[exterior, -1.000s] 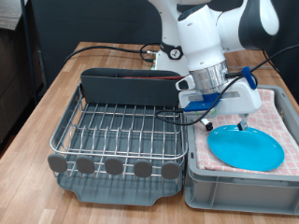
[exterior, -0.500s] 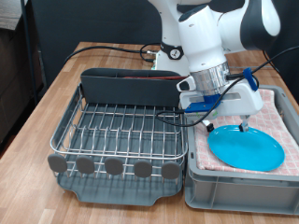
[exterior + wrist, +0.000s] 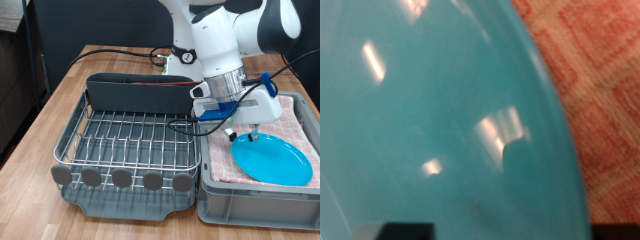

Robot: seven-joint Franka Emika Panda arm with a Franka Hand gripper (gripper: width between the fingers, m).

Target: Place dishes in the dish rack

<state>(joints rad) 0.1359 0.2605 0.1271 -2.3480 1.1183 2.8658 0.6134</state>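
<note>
The bright-blue plate (image 3: 275, 162) lies flat on the pink checkered cloth in the grey bin (image 3: 240, 205), at the exterior view's right. My gripper (image 3: 241, 133) is down at the plate's rim on the side facing the rack, fingertips at the plate's edge. In the wrist view the plate (image 3: 430, 110) fills nearly the whole picture, with the cloth (image 3: 605, 90) beside it. The dish rack (image 3: 130, 140), silver wire in a dark grey tray, stands to the exterior view's left of the bin and shows no dishes in it. The white mug and the wooden spoon are out of view.
The rack's tall grey caddy (image 3: 135, 92) stands along its far side and round grey discs (image 3: 122, 179) line its near end. Black cables (image 3: 130, 52) run across the wooden table (image 3: 45, 110) behind the rack. The arm's white body (image 3: 215, 40) hangs over the bin.
The blue plate has slid a little to the exterior view's right inside the bin. The gripper's fingertips look closer together at its rim. The arm's body has hardly moved.
</note>
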